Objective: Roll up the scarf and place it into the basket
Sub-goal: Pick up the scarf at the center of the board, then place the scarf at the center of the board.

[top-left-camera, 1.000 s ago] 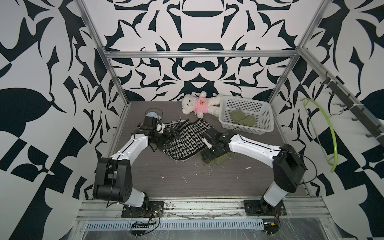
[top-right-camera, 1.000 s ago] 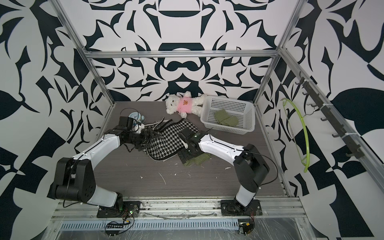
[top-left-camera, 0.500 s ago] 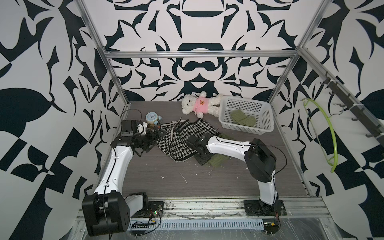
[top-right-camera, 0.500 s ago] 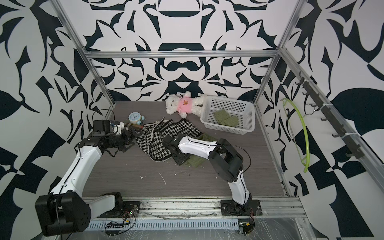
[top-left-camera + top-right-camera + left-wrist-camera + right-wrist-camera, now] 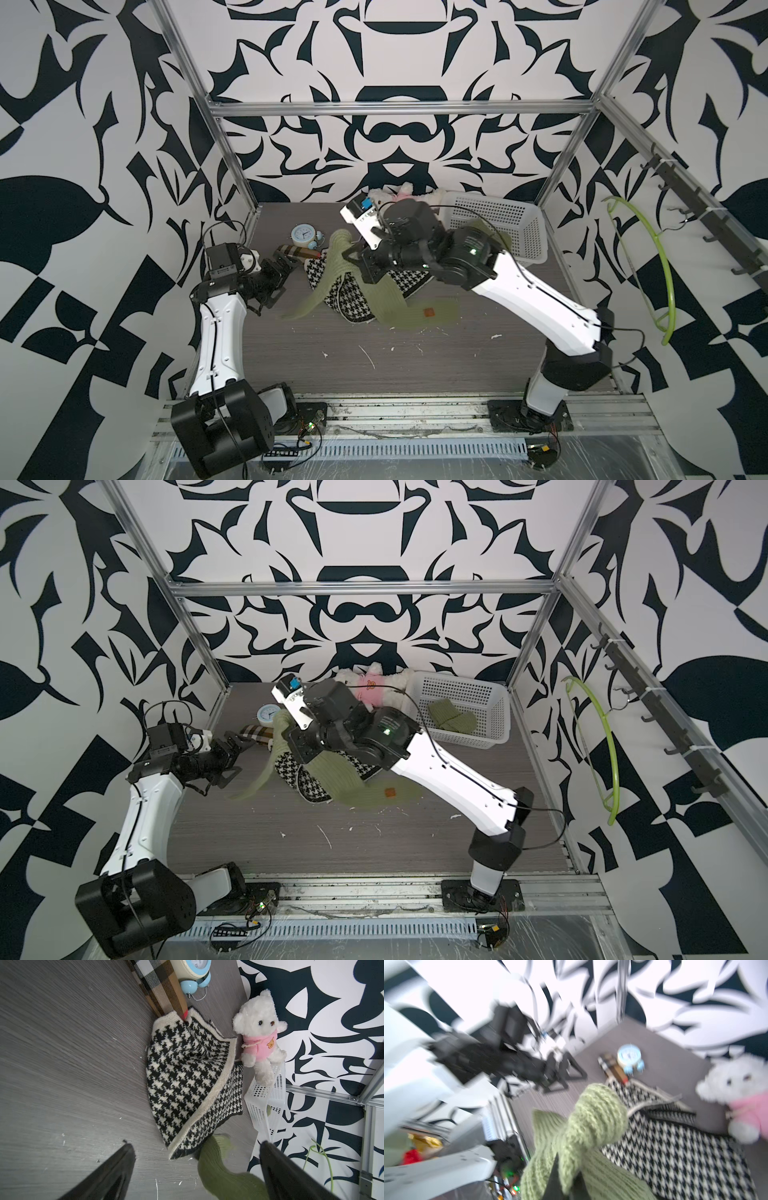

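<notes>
The scarf [image 5: 388,299] is a long olive-green knit strip draped over a black-and-white houndstooth cloth [image 5: 353,301] mid-table. Its one end is raised and its tail lies flat toward the right [image 5: 374,793]. My right gripper [image 5: 353,257] is shut on the raised end, above the houndstooth cloth; in the right wrist view the green knit bunches round the closed gripper [image 5: 567,1162]. My left gripper [image 5: 282,278] stands open at the left, well above the table, holding nothing [image 5: 195,1145]. The white perforated basket [image 5: 461,679] sits at the back right, partly hidden by my right arm in a top view [image 5: 494,208].
Green knit pieces [image 5: 449,717] lie inside the basket. A white teddy bear in pink [image 5: 370,683] leans beside it. A blue alarm clock [image 5: 302,235] and a plaid roll [image 5: 293,251] sit at the back left. A green hanger [image 5: 660,266] hangs on the right wall.
My right gripper has shut on the green scarf and raised its end up and to the left. The left arm has pulled back toward the left wall, still open.
</notes>
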You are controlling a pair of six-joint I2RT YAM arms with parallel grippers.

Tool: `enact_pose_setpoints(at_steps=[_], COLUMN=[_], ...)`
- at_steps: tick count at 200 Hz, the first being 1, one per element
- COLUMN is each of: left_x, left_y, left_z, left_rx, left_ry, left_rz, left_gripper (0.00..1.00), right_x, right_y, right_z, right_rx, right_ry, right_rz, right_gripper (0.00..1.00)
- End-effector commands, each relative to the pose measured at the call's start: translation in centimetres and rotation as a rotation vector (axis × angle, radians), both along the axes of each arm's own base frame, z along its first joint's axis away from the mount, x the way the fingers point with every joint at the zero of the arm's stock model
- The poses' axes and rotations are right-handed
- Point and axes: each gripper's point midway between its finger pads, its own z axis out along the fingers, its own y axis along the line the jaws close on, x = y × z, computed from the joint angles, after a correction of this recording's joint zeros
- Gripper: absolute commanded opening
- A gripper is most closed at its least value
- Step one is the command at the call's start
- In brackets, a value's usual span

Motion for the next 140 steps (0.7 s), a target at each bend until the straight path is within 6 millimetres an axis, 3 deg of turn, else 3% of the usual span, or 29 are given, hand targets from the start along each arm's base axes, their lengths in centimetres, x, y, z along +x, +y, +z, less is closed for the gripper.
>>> enact_pose_setpoints(at_steps=[1, 24, 37, 51, 56, 60, 69, 82, 88, 115, 126, 140], left_x=[-0.6, -0.4, -0.2, 0.0, 0.0, 0.1, 0.1, 0.1, 0.1, -0.4, -0.9, -1.6], left_y=[-0.5, -0.8, -1.0, -1.2, -1.3, -1.4, -1.8, -2.3, -2.8, -7.2, -8.9, -10.4], left_z=[0.4, 0.2, 0.1, 0.1, 0.0, 0.1, 0.1, -0.1, -0.2, -1.1, -1.7, -2.5], left_rx=[-0.023, -0.045, -0.057, -0.065, -0.064, -0.064, -0.062, -0.051, -0.047, -0.021, 0.006, 0.022], left_ry=[-0.011, -0.013, -0.014, -0.015, -0.015, -0.017, -0.018, -0.016, -0.016, 0.012, 0.044, 0.069], left_rz=[-0.013, -0.026, -0.035, -0.046, -0.049, -0.054, -0.067, -0.09, -0.11, -0.285, -0.353, -0.412], left_gripper=[0.99, 0.99, 0.99, 0.99, 0.99, 0.99, 0.99, 0.99, 0.99, 0.99, 0.99, 0.99], right_x=[-2.1, -0.4, 1.4, 3.9, 4.9, 6.4, 7.2, 6.8, 6.4, 4.7, 4.2, 3.4], right_y=[-2.5, -7.1, -10.0, -14.0, -15.8, -18.5, -22.4, -26.5, -27.2, -29.1, -28.4, -25.8], right_z=[6.7, 4.9, 2.4, -1.7, -3.3, -5.2, -9.1, -13.2, -14.7, -19.0, -20.2, -21.6], right_rx=[0.193, 0.129, 0.064, -0.049, -0.097, -0.158, -0.306, -0.482, -0.533, -0.668, -0.699, -0.719], right_ry=[-0.129, -0.143, -0.09, 0.007, 0.046, 0.088, 0.159, 0.217, 0.235, 0.314, 0.322, 0.307], right_rz=[0.052, -0.126, -0.242, -0.417, -0.506, -0.639, -0.776, -0.908, -0.919, -0.965, -0.934, -0.823], right_gripper=[0.0, 0.0, 0.0, 0.01, 0.12, 0.24, 0.46, 0.6, 0.69, 0.75, 0.77, 0.78])
